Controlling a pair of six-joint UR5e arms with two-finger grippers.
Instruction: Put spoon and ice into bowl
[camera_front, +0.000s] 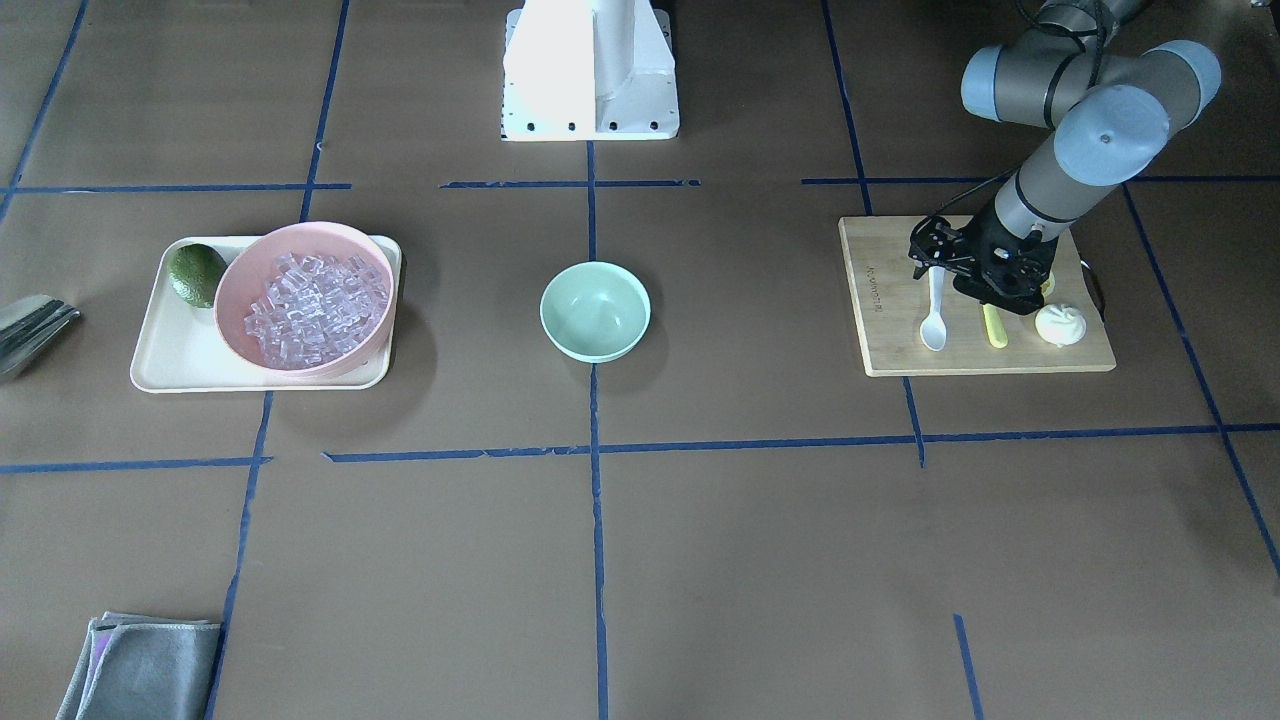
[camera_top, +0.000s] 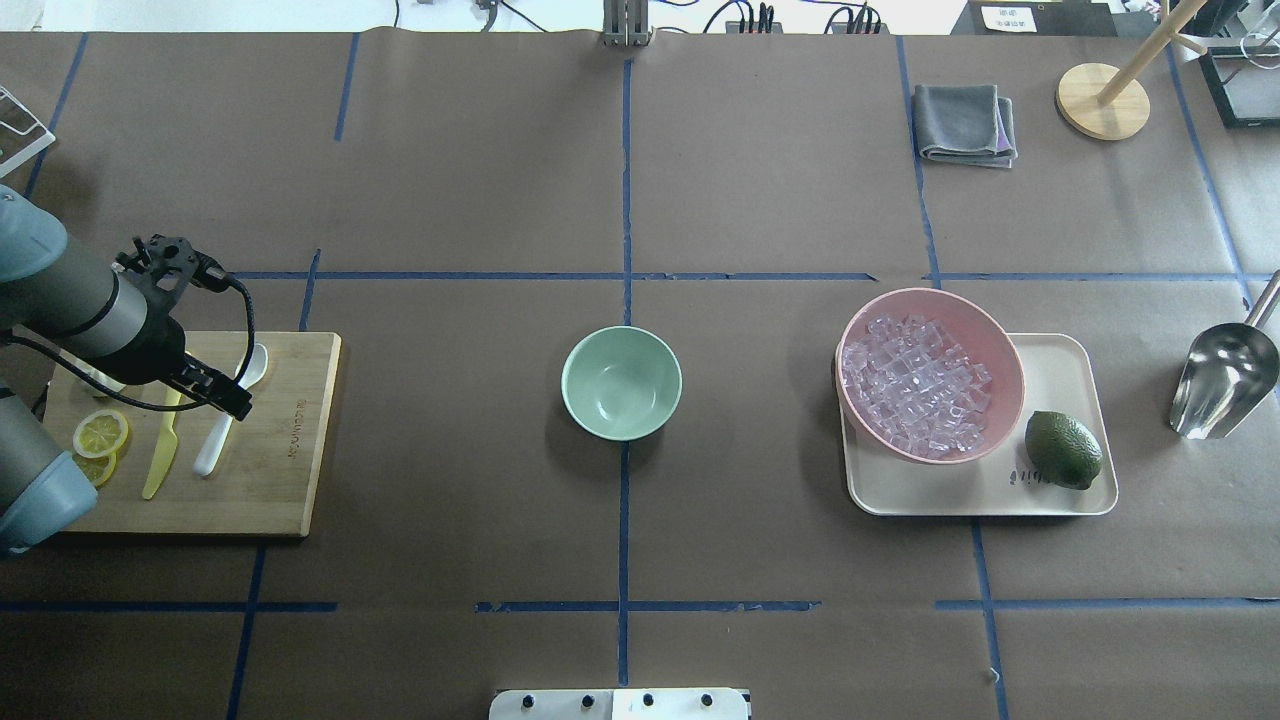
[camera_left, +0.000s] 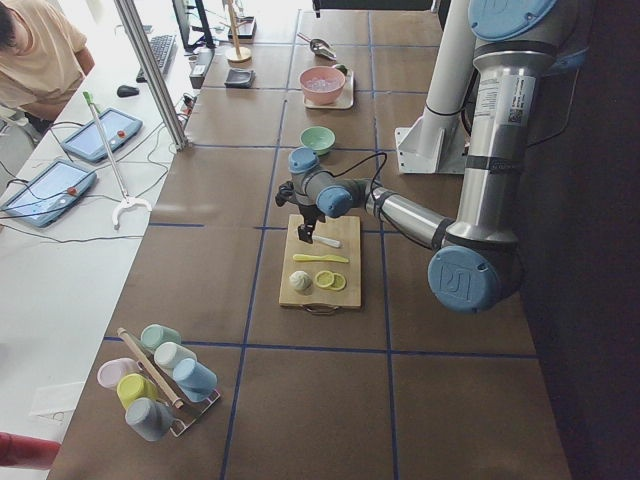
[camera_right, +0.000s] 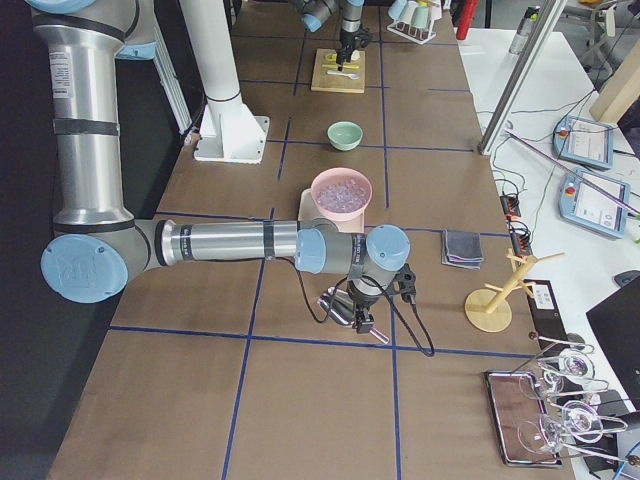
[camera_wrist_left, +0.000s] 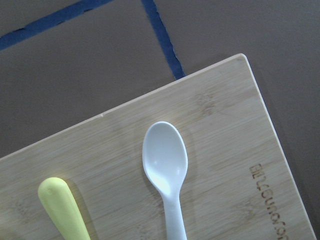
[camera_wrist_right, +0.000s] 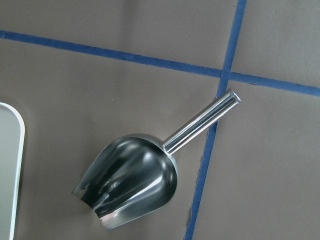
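Hovering over small white plastic spoon (camera_wrist_left: 165, 167), left hand (camera_top: 232, 400), grip untellable; round mint-green bowl (camera_top: 621, 383) empty, glassy ice cubes (camera_top: 915, 385) unscooped.

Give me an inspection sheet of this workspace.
Surface: brown paper table, blue tape grid.
Job's things: spoon lies on the cutting board; ice fills the pink bowl; bowl, mint-green, empty, at centre.
Clutter: knife, lemon slices, bun on the board; lime on the tray; metal scoop; grey cloth.
Grippers: left gripper over the spoon's handle, right gripper above the metal scoop; open or shut, cannot tell.
Cables: black cable loops at the left wrist.
Surroundings: person at a side bench with tablets; cup rack.
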